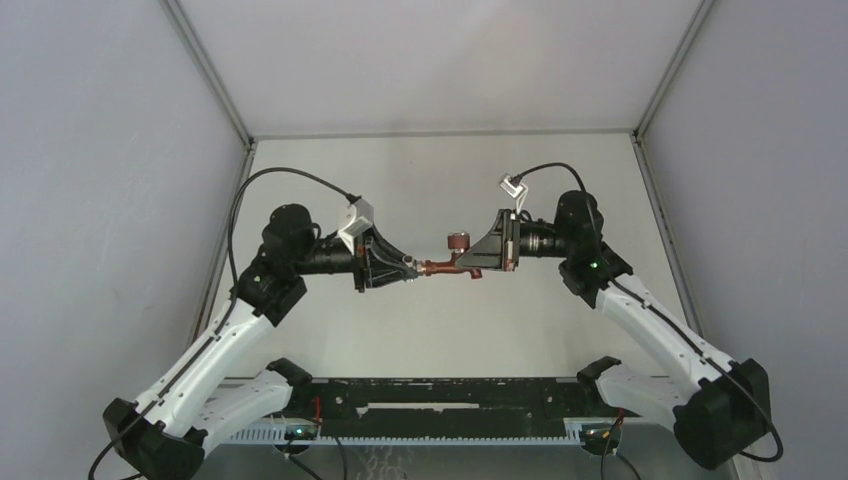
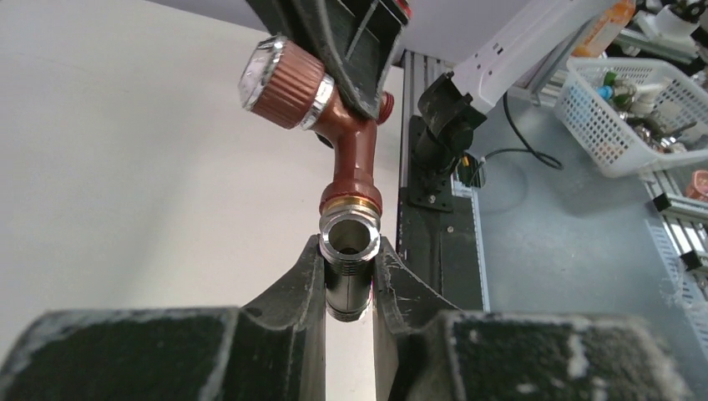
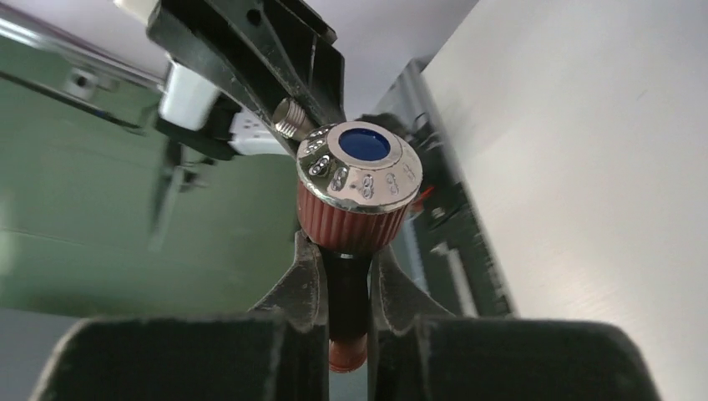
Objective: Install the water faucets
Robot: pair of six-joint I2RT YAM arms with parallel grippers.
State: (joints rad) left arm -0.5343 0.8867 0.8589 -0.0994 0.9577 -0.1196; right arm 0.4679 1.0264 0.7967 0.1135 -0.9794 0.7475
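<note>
2 hands are facing each other above the bench (image 1: 440, 190). Left hand (image 1: 408, 268) is clenching the silvery fitting (image 2: 349, 242); right hand (image 1: 476, 258) is grasping the reddish-brown faucet (image 2: 355, 154) under its knob (image 3: 359, 180), presenting its pipe end to the fitting's mouth, likely for threading together.

The top camera sits above and behind the arms, looking down and forward over the pale counter (image 1: 440, 170). The arm bases line the bottom edge, and the meeting point at mid-frame looks small and distant. The left wrist camera looks out along the left tool (image 2: 349, 276), whose fingers fill the bottom edge, very near the metal fitting (image 2: 349, 238) and the faucet (image 2: 351, 159) at centre. The right wrist camera looks back the opposite way along the right tool (image 3: 346, 271), closer still. All three views share that faucet.
</note>
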